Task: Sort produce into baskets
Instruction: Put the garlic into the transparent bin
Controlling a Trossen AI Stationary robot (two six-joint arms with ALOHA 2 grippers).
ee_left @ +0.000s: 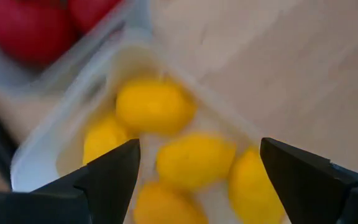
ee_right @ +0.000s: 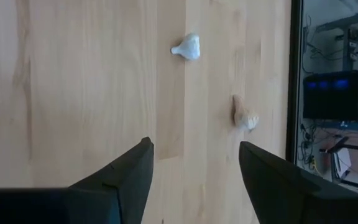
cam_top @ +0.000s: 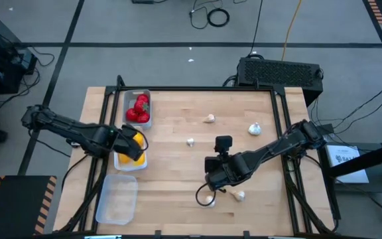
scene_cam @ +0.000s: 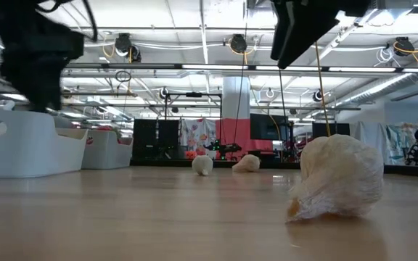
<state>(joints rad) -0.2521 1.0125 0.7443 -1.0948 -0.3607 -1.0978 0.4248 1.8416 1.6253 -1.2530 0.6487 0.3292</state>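
Three baskets stand along the table's left side. The far one (cam_top: 126, 99) holds red produce (cam_top: 138, 109), the middle one (cam_top: 119, 161) holds yellow pieces (ee_left: 156, 106), and the near one (cam_top: 117, 199) has nothing in it. My left gripper (ee_left: 197, 168) hangs open over the yellow pieces, holding nothing. My right gripper (ee_right: 194, 168) is open above bare wood near the table's front middle. Two garlic bulbs (ee_right: 187, 46) (ee_right: 244, 115) lie ahead of it. Further bulbs (cam_top: 209, 119) (cam_top: 254, 129) (cam_top: 190, 141) rest on the table toward the back.
In the low view one garlic bulb (scene_cam: 336, 177) lies close to the near edge, with others (scene_cam: 202, 164) farther back. A black frame rail (cam_top: 280, 133) borders the table. A dark box (cam_top: 280, 72) stands behind the far right corner. Bare wood lies at mid-table.
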